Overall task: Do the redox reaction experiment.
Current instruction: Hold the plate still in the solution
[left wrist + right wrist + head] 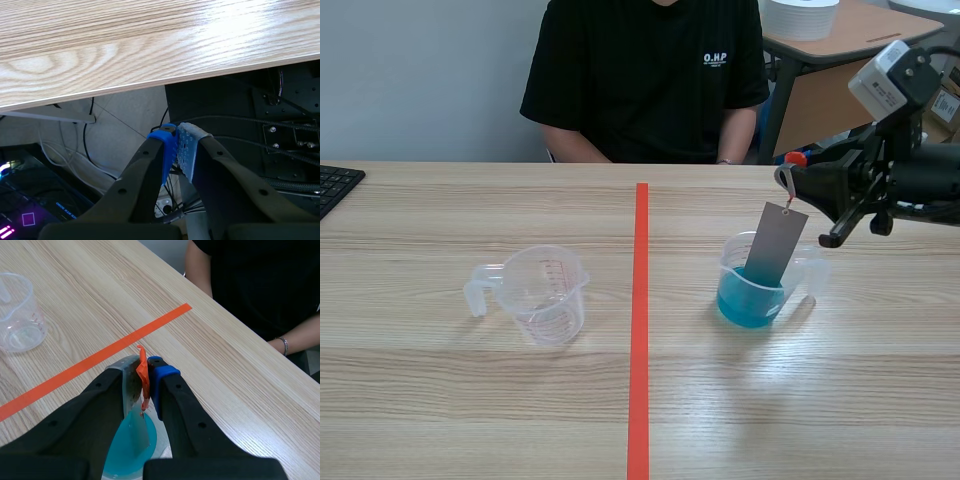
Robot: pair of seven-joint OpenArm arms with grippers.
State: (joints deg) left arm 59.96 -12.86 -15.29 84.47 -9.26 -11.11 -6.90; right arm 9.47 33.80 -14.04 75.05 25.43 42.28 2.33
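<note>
Pinching an orange tab (142, 367), my right pincer (146, 376) dangles the grey plate (775, 243) into the blue-filled cup (745, 302). My left pincer (178, 144) is closed, empty.

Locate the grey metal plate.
In the scene view, right of the tape line, the grey metal plate hangs from the right pincer, its lower end inside the beaker of blue liquid.

Arm from the right is raised over the counter (440, 400), wrist roughly level. The right end effector (790, 178) points toward the middle, fingers clamped tight on an orange tag (142, 374). The left end effector (176, 140) sits low, off the counter's edge, pads (162, 150) pressed together.
</note>
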